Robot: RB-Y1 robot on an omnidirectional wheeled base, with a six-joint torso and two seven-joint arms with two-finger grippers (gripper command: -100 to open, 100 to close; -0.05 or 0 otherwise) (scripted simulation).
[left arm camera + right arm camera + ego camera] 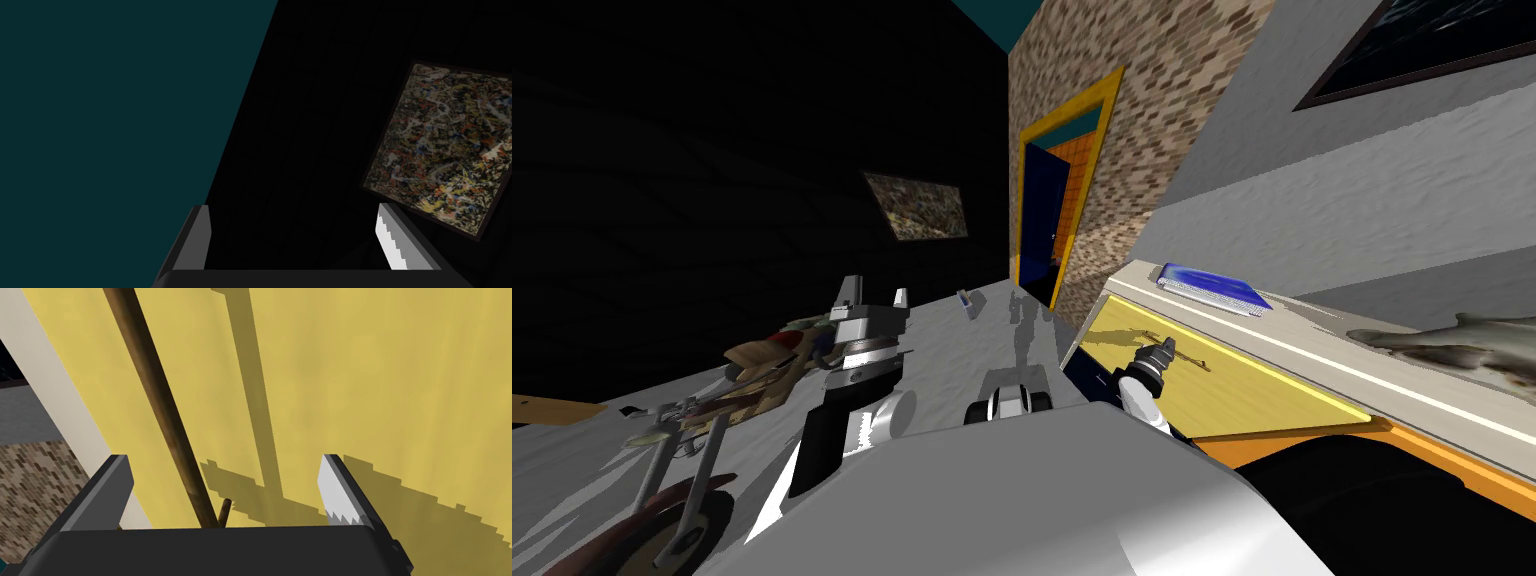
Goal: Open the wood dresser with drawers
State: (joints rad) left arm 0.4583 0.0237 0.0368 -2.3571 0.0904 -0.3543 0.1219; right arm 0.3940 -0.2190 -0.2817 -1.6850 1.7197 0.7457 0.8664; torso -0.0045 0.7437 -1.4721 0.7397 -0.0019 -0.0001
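The low dresser with a pale yellow flat front [1272,390] and off-white slab top [1312,330] is standing against the grey wall [1312,200]. A thin brown bar handle [159,400] is running along the yellow front, standing off it on a short peg

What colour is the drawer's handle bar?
The handle bar is dark brown, clearest in the right wrist view.

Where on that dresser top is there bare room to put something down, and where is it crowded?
Bare: the pale dresser top between the flat blue book and the mottled grey fish-shaped thing. Crowded: the right part of the top, where the fish-shaped thing lies.
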